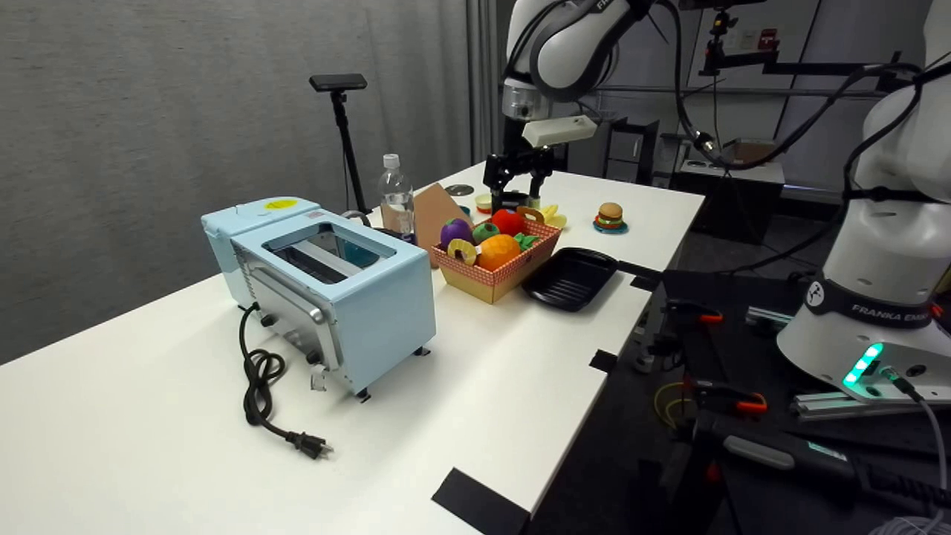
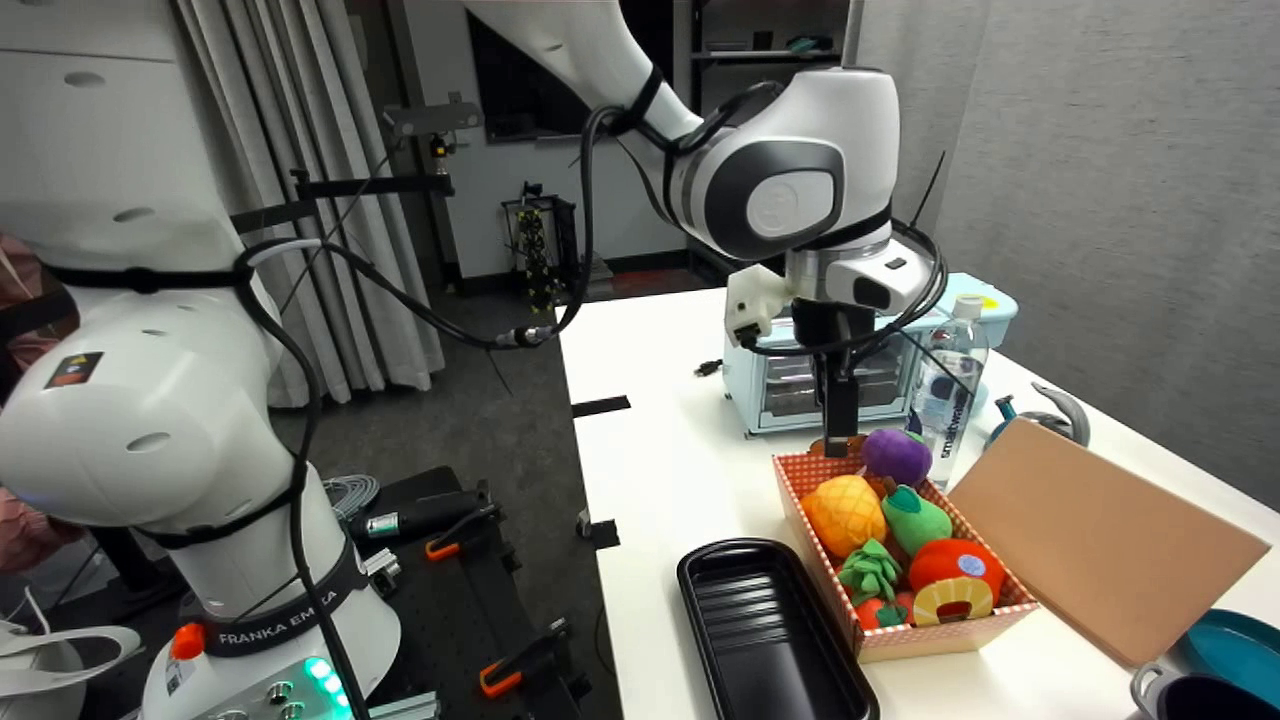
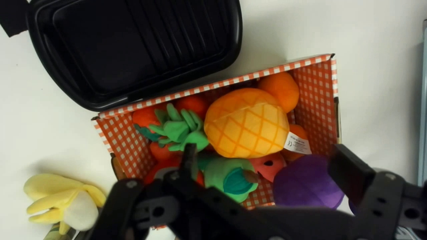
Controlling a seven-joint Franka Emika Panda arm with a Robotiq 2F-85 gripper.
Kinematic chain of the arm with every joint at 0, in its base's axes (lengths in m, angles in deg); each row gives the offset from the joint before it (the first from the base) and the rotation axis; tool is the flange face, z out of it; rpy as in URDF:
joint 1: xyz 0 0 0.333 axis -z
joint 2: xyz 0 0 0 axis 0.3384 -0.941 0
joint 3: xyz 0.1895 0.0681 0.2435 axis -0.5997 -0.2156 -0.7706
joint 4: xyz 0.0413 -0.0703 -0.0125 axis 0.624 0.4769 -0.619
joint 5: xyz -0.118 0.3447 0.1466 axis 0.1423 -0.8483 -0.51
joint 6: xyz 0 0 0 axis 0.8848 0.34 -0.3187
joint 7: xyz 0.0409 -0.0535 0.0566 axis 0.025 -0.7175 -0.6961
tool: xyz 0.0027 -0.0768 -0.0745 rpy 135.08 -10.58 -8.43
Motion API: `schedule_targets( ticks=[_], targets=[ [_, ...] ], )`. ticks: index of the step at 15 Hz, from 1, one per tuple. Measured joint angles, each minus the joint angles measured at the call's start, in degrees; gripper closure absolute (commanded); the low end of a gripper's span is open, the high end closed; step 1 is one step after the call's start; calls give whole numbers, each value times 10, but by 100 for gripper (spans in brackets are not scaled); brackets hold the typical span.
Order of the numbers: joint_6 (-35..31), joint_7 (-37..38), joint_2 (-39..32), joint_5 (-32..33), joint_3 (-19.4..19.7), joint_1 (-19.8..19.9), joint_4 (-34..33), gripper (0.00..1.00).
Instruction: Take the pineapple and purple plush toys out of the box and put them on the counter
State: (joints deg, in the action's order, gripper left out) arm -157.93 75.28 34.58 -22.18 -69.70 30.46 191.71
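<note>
The pineapple plush, yellow-orange with green leaves, lies in the red-checked box (image 3: 213,87) in the wrist view (image 3: 247,126) and both exterior views (image 1: 498,251) (image 2: 845,512). The purple plush rests in the box's corner in the wrist view (image 3: 307,181) and both exterior views (image 1: 455,230) (image 2: 897,456). My gripper is open and empty above the box, its fingers wide apart in the wrist view (image 3: 265,160); it also shows in both exterior views (image 1: 515,199) (image 2: 840,440). One fingertip overlaps the purple plush's edge in the wrist view; contact cannot be told. The counter (image 1: 475,386) is white.
A black tray (image 2: 770,640) lies beside the box. A light blue toaster oven (image 1: 386,312), water bottle (image 2: 945,400) and leaning tan board (image 2: 1100,540) stand near. A banana plush (image 3: 63,200) and toy burger (image 1: 609,217) lie on the counter. Other plush food fills the box.
</note>
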Motion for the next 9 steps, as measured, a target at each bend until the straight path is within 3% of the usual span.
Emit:
schedule_targets(
  ticks=[9],
  targets=[
    [-3, -10, -127, 12, 5, -33, -81, 0]
  ],
)
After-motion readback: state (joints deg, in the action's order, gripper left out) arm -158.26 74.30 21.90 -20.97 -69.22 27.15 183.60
